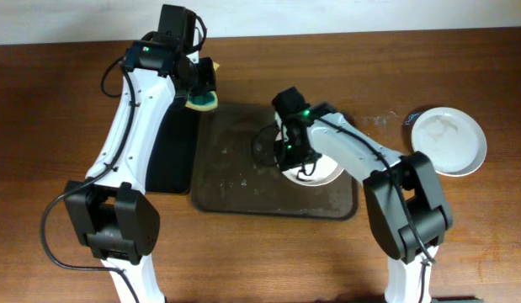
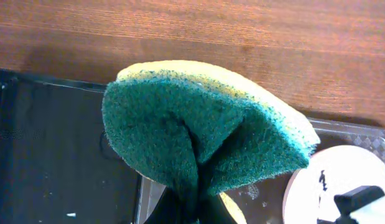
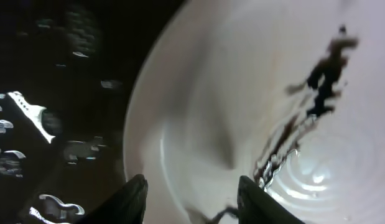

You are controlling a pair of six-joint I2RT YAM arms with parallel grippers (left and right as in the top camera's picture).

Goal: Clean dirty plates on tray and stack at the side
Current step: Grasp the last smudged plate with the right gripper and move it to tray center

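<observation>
One white plate (image 1: pixel 321 172) with a black streak lies on the dark brown-grey tray (image 1: pixel 235 185). My right gripper (image 1: pixel 290 150) is open and low over the plate's left rim. In the right wrist view its fingers (image 3: pixel 192 202) straddle the rim of the streaked plate (image 3: pixel 242 93). My left gripper (image 1: pixel 201 91) is shut on a yellow-green sponge (image 1: pixel 203 102), held above the tray's far left corner. In the left wrist view the folded sponge (image 2: pixel 204 130) fills the middle of the frame and partly hides the jaws (image 2: pixel 192 211). The streaked plate (image 2: pixel 341 177) shows at lower right.
A plain white plate (image 1: pixel 449 139) lies on the wooden table at the right, with what looks like a second rim under it. A small dark object (image 1: pixel 412 118) lies beside it. A narrower black tray (image 1: pixel 172 147) lies left of the big tray.
</observation>
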